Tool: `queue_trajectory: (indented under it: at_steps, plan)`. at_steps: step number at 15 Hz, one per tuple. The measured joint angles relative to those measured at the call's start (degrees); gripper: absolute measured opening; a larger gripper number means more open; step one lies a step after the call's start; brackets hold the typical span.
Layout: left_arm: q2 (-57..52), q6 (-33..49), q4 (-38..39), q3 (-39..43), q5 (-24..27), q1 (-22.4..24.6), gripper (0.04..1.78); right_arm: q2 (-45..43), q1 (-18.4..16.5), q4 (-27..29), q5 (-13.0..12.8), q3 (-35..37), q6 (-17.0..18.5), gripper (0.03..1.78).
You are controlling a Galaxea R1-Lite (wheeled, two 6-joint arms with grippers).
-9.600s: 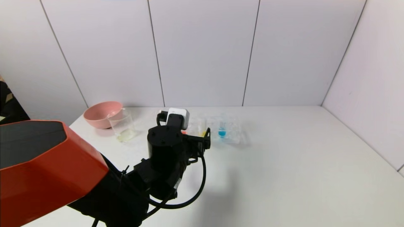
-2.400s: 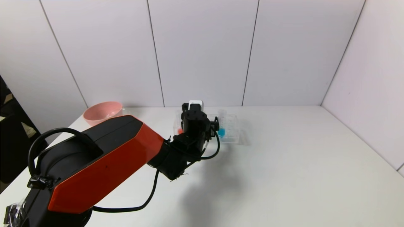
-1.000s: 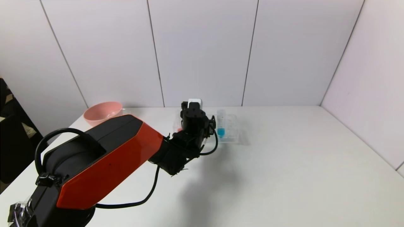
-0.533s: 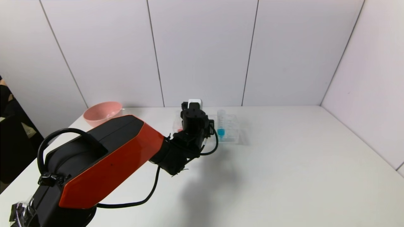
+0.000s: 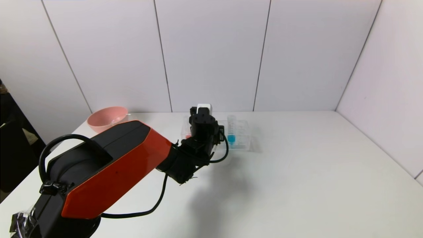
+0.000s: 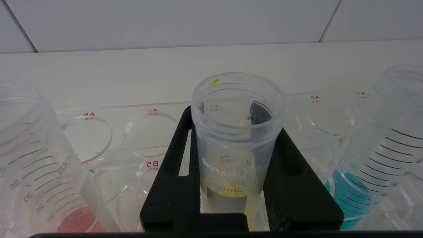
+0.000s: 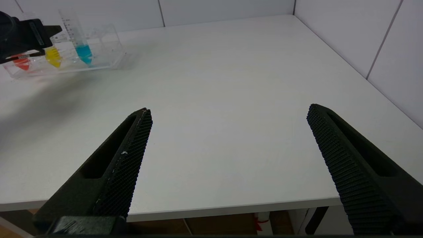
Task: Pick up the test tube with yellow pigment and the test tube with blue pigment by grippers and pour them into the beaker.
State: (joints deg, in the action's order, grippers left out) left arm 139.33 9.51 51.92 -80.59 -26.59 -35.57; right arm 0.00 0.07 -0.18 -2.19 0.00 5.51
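The test tube with yellow pigment [image 6: 231,165] stands upright in a clear rack [image 5: 245,140] at the back middle of the table. My left gripper [image 6: 236,132] is shut on it, one black finger on each side just below the rim. The test tube with blue pigment [image 6: 363,172] stands two rack holes over, also seen in the head view [image 5: 231,134]. The beaker is hidden behind my left arm [image 5: 109,165]. My right gripper [image 7: 229,110] hangs open and empty over the table's near edge, far from the rack.
A tube with red liquid [image 6: 49,198] stands in the rack on the yellow tube's other side. A pink bowl [image 5: 104,119] sits at the back left. White walls close the table at the back and right.
My left arm swung from beside the beaker over to the rack. In the last second it stayed almost still while its jaws closed on the yellow tube.
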Motion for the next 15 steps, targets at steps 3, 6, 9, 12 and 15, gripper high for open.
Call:
queue_trajectory:
  at_steps: [3, 6, 9, 12, 15]
  plan:
    - [0.0, 0.0, 0.0, 0.0, 0.0, -0.1, 0.53, 0.0, 0.0, 0.0, 0.0, 0.0, 0.0, 1.71]
    - [-0.3, 0.0, -0.1, 0.1, 0.0, -0.2, 0.53, 0.0, 0.0, 0.0, 0.0, 0.0, 0.0, 1.71]
    - [-1.0, -0.1, -0.2, 0.6, -0.1, -0.3, 0.53, 0.0, 0.0, 0.0, 0.0, 0.0, 0.0, 1.71]
    - [-2.6, -0.3, -2.0, 0.8, -0.1, -0.4, 0.53, 0.0, 0.0, 0.0, 0.0, 0.0, 0.0, 1.71]
    - [-4.8, -0.6, -3.1, 0.8, -0.3, -0.6, 0.53, 0.0, 0.0, 0.0, 0.0, 0.0, 0.0, 1.71]
